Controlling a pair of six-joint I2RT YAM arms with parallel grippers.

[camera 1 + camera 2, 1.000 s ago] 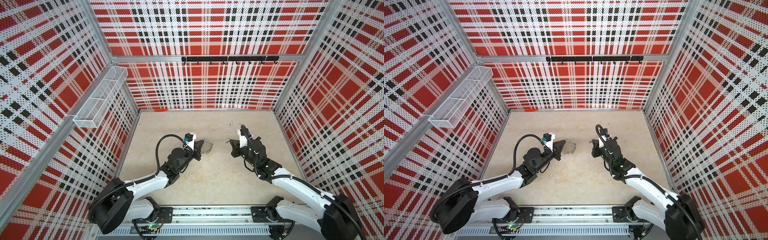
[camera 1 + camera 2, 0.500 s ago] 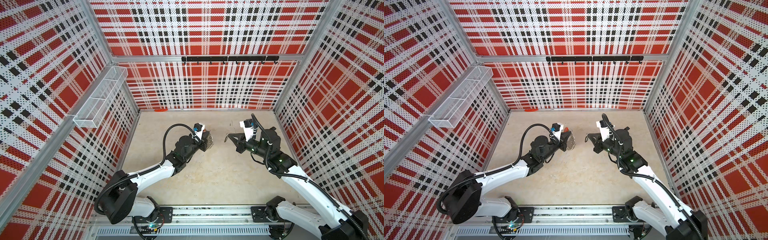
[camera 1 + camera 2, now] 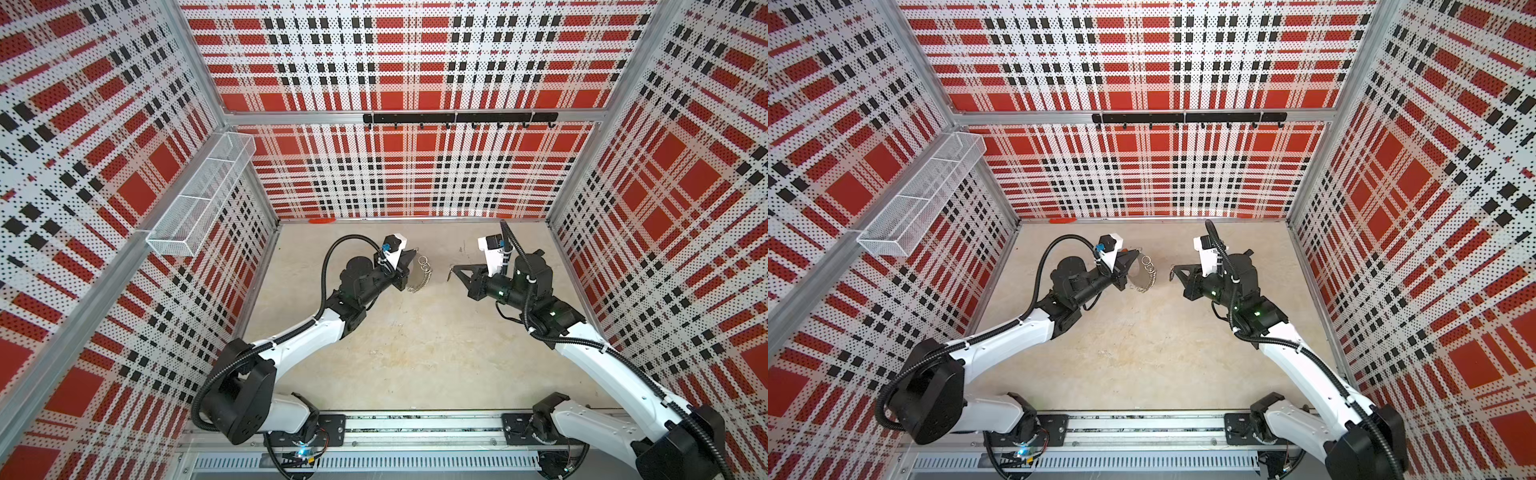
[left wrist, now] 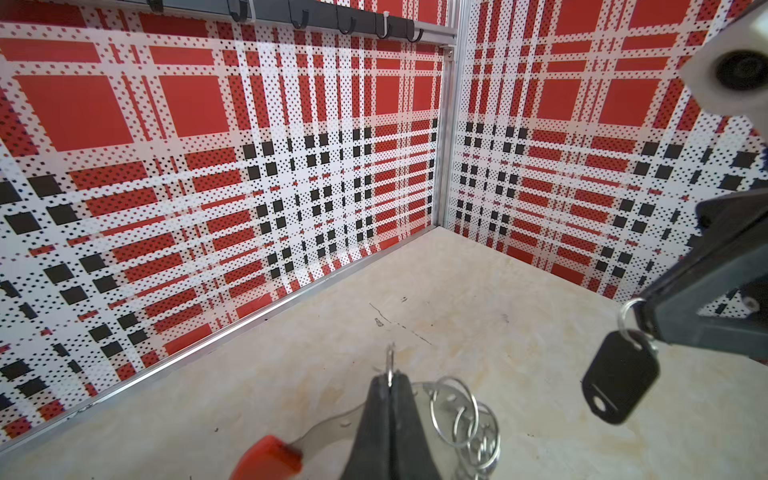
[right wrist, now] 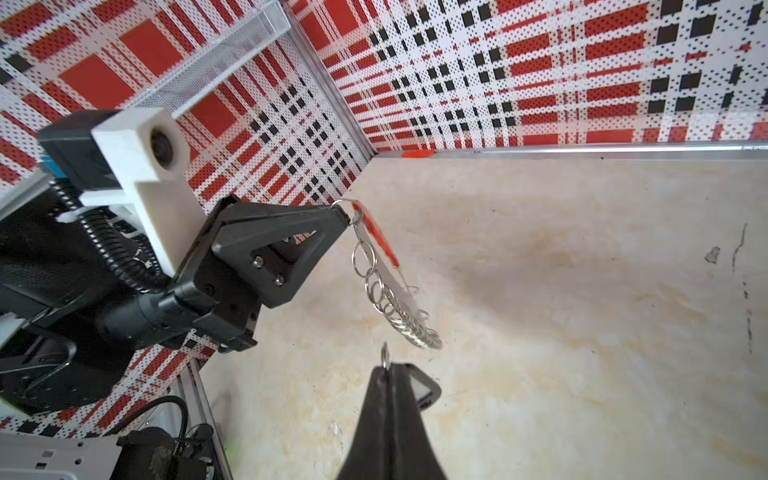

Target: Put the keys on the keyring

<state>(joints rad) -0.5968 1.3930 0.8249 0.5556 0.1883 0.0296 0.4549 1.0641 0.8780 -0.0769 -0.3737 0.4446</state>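
Above the floor [image 3: 415, 353]: keys [image 4: 620, 376] lengthwise downward from tight-pinched right gripper [image 5: 388, 368]; keyring [image 5: 409, 323] in tight-pinched left gripper [image 4: 390, 380].

keyring [image 4: 325, 430] cut off at edge, keys [image 5: 426, 390] half-hidden

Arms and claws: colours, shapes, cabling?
Matching left arm and right arm: white link shells, black joints, black corrugated cable conduit. Black triangular left claw and right claw, silver screws. White camera block at each wrist. Green lights on the right arm.
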